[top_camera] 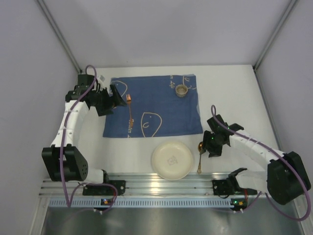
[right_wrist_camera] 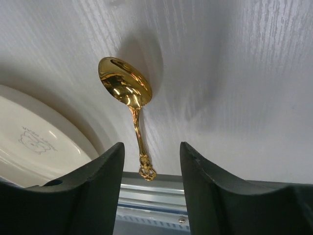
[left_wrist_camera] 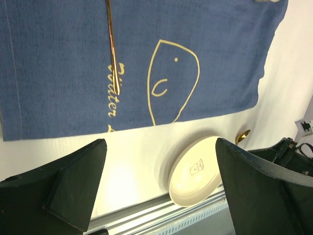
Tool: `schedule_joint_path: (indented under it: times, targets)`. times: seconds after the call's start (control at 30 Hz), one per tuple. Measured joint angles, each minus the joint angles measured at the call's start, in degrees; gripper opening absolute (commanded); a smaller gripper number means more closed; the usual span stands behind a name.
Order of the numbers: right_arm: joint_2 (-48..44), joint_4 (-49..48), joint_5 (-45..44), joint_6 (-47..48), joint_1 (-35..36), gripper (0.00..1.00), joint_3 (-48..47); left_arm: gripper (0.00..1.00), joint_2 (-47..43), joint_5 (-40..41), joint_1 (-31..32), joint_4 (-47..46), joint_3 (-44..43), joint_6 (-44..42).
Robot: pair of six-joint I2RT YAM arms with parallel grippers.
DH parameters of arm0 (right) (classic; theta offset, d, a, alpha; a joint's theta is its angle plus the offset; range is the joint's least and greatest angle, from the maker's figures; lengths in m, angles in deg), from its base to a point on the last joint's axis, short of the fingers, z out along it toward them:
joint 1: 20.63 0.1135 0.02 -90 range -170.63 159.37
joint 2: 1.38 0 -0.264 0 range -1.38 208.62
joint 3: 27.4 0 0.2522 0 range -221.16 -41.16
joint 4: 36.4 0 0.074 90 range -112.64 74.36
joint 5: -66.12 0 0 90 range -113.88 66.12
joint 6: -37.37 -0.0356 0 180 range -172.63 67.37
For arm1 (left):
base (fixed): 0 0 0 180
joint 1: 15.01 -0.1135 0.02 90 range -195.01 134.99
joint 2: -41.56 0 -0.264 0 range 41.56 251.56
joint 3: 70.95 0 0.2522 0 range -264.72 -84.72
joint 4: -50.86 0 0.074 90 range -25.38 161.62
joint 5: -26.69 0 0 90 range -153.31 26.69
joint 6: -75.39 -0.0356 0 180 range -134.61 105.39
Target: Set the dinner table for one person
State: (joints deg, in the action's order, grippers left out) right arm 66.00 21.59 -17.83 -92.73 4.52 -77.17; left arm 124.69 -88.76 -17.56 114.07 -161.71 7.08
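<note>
The white dinner table (top_camera: 234,98) carries a blue cloth (top_camera: 161,105) with fish outlines. A gold fork (top_camera: 130,110) lies on the cloth's left part, and a small metal cup (top_camera: 182,91) stands near its far right corner. A cream plate (top_camera: 172,160) sits in front of the cloth, with a gold spoon (top_camera: 200,156) just to its right. My left gripper (top_camera: 120,98) is open and empty beside the fork's head. My right gripper (top_camera: 211,147) is open and empty above the spoon (right_wrist_camera: 124,85); the spoon's handle lies between the fingers in the right wrist view.
A grooved metal rail (top_camera: 166,188) runs along the near edge, just past the plate (left_wrist_camera: 195,171) and the spoon's handle end. Grey walls close the table in at the back and on both sides.
</note>
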Motion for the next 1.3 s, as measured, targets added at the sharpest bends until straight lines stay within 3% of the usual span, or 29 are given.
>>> schedule_joint_path:
  times: [0.53, 0.63, 0.67, 0.9, 1.03, 1.3]
  targets:
    - [7.3, -6.9, -4.0, -3.7, 5.7, 0.22, 0.0, 0.98, -8.5, 1.1, 0.4, 2.7, 6.0, 1.0]
    - [8.3, -7.0, -4.6, -3.9, 7.1, 0.12, -0.5, 0.98, -9.4, 1.1, 0.4, 3.0, 6.3, 1.0]
    - [8.8, -7.0, -4.8, -3.9, 7.4, 0.0, -0.9, 0.98, -9.7, 1.2, 0.4, 3.1, 6.5, 1.0]
    - [11.1, -6.2, -6.3, -4.0, 9.0, 0.0, -2.9, 0.98, -12.1, 2.1, 0.4, 3.9, 8.8, 0.7]
    - [11.1, -3.2, -11.4, -2.7, 9.2, 0.0, -5.4, 0.98, -14.1, 2.6, 0.4, 5.1, 10.3, 0.4]
    - [14.8, 2.0, -20.0, 3.0, 9.2, 0.0, -28.0, 0.98, -19.7, 3.0, 0.5, 5.4, 15.8, 0.0]
